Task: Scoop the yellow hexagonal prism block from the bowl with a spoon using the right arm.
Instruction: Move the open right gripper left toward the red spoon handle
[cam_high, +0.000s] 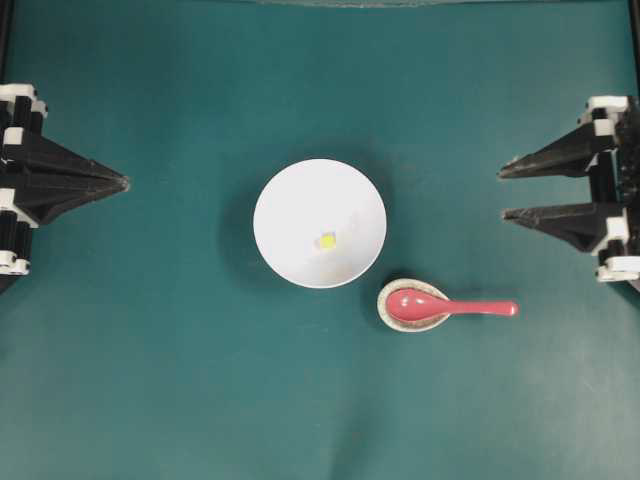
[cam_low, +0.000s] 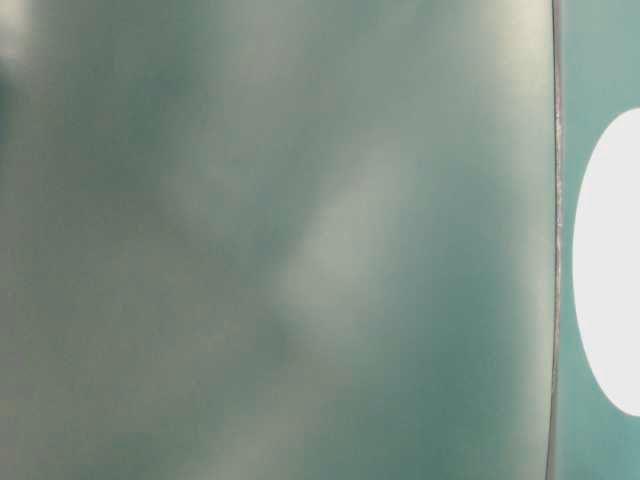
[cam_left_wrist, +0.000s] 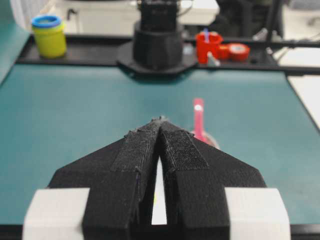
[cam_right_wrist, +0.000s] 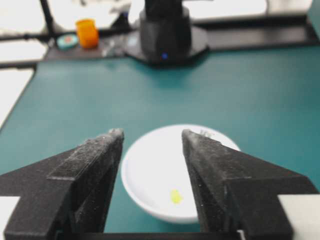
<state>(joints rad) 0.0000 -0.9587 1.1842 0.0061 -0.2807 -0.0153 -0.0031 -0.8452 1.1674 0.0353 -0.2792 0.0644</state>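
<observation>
Overhead exterior view: the bowl (cam_high: 319, 223), round, plain glossy white, sits mid-table on the matte teal table (cam_high: 150, 380); the yellow hexagonal prism block (cam_high: 327, 240), tiny and bright, lies inside it just toward 5 o'clock of the bowl's centre. At 4 o'clock of the bowl, close beside its rim, the spoon (cam_high: 447, 306), glossy pink-red, rests with its oval scoop in a small speckled teardrop spoon rest (cam_high: 385, 312), the straight handle pointing to 3 o'clock. The right gripper (cam_high: 502, 192), black and pointed, stands at the 3 o'clock edge with fingers spread wide and nothing between them, well apart from the spoon; the left gripper (cam_high: 124, 182), at 9 o'clock, has its tips together. Step in hand, by judgement: the opening reach, with no grasp made yet; the next move calls for bringing the spread fingers down over the slim handle and closing across it. Table-level exterior view: blurred teal surface; only a white oval edge of the bowl (cam_low: 610, 265) shows at 3 o'clock. Left wrist view: textured black fingers (cam_left_wrist: 137, 155) meet at the tip; the spoon (cam_left_wrist: 198, 117) stands beyond to the right. Right wrist view: rough-faced fingers (cam_right_wrist: 95, 155) stand apart, framing the bowl (cam_right_wrist: 150, 165) and the block (cam_right_wrist: 175, 196).
</observation>
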